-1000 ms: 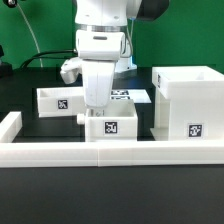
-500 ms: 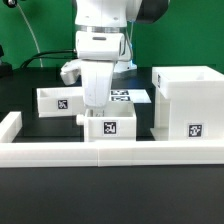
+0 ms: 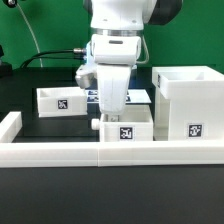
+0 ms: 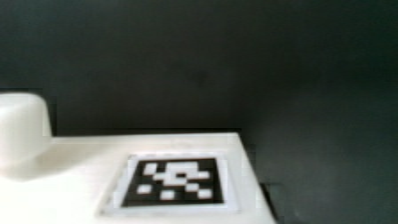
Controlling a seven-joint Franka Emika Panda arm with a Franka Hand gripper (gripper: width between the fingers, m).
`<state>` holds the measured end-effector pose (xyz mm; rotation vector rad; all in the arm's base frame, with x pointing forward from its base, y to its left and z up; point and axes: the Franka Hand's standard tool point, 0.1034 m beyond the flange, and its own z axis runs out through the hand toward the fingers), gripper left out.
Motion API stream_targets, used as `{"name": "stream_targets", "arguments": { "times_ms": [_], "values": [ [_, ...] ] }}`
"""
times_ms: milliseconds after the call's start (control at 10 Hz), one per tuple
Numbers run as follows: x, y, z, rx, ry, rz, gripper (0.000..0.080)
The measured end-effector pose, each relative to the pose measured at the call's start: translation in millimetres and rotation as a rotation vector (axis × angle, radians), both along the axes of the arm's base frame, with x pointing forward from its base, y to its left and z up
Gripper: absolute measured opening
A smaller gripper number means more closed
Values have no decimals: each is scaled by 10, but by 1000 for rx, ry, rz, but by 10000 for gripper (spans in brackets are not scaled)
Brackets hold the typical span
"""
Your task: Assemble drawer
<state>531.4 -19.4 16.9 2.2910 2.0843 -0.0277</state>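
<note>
Drawer tray (image 3: 126, 130) is sitting lower centre in the exterior view, just beside the housing (image 3: 186, 100), held in the gripper (image 3: 112, 114), so squaring it against the rail (image 3: 100, 153) is looking wisest.

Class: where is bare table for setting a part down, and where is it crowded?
Bare table lies between the rail, the tray at the exterior view's left and the tray under the arm. Crowded: that tray close beside the housing.
</note>
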Motion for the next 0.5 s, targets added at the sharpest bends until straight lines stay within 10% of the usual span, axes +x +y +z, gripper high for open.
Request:
{"name": "stream_targets", "arguments": {
  "times_ms": [500],
  "values": [
    [-34, 21, -22, -4, -4, 20, 44]
  ]
}}
